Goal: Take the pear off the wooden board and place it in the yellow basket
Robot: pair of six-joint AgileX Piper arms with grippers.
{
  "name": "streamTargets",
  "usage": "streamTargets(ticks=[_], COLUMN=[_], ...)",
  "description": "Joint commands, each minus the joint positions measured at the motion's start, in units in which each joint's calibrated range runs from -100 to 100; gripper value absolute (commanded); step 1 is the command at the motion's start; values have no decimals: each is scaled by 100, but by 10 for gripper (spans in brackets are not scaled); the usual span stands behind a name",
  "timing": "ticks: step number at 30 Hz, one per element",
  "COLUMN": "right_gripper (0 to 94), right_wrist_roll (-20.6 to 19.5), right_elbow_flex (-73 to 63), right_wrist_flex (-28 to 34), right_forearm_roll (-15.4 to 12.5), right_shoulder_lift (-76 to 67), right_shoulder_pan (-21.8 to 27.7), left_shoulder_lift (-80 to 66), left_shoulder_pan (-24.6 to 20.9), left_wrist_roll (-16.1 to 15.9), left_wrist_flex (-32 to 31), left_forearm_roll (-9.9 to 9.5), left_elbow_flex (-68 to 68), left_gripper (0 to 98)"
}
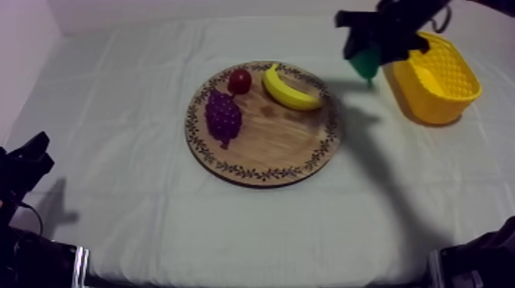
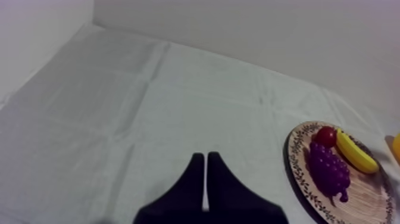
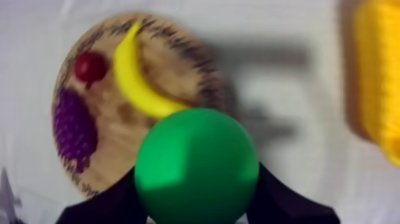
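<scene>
Nearest the camera, well short of the wooden board (image 1: 253, 175) and off to its left, the robot's left gripper (image 2: 205, 158) rests low over the grey-white cloth (image 1: 115, 176), its black fingers pressed together into a narrow wedge around nothing. On the board lie a bunch of grapes (image 1: 223, 116), a small red fruit (image 1: 240, 80) and a banana (image 1: 290, 90).

Beyond the board's far right rim, the right gripper (image 1: 375, 42) holds the green pear (image 1: 365, 63) in the air, one black finger (image 3: 101, 205) clamped on each side of its rounded body. The pear hangs over bare cloth in the gap between the board and the yellow basket (image 1: 433, 107), which stands farther right of the board. The fruit is close to the basket's near wall but not yet above its opening.

The pear's long axis appears close to upright. From above it tapers downward, so the narrow end seems to point at the cloth, while the wrist camera meets the broad end as a plain round ball.

The main risks lie in that gap. A release here would likely drop the pear onto the cloth, where its curved body could roll away. Carried across too low, the hanging tip could strike the basket's wall and push or tip the basket. The smooth, rounded sides also give two fingers little purchase, so a jolt might let it slip.
</scene>
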Motion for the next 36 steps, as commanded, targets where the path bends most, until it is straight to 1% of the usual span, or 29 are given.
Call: streamTargets(ticks=[1,8,13,18,21,26,31,34,36], right_gripper=[291,289,288,282,281,279,293,342,421], right_wrist_roll=[10,26,99,429,583,691,735,737,751], right_elbow_flex=[204,482,673,589,447,194,176,203,269], right_wrist_flex=[5,118,-9,-131,-232,-427,-811,-1005,-1129], right_forearm_roll=[51,259,375,286,279,256,255,259,231], right_shoulder_lift=[-340,-907,-1113,-1081,-931,-464,76,396,568], right_shoulder_pan=[461,1130,1516,2087,2331,2500,2495,2452,2424], left_shoulder_lift=[0,0,0,0,0,0,0,0,0], left_shoulder_pan=[-1,-1,-1,-1,-1,-1,-1,-1,-1], left_wrist_roll=[2,2,2,2,2,2,2,2,2], left_wrist_flex=[-1,-1,-1,-1,-1,-1,-1,-1,-1], left_forearm_roll=[1,1,1,1,1,1,1,1,1], left_elbow_flex=[3,3,3,3,3,3,3,3,3], left_gripper=[1,1,1,1,1,1,1,1,1])
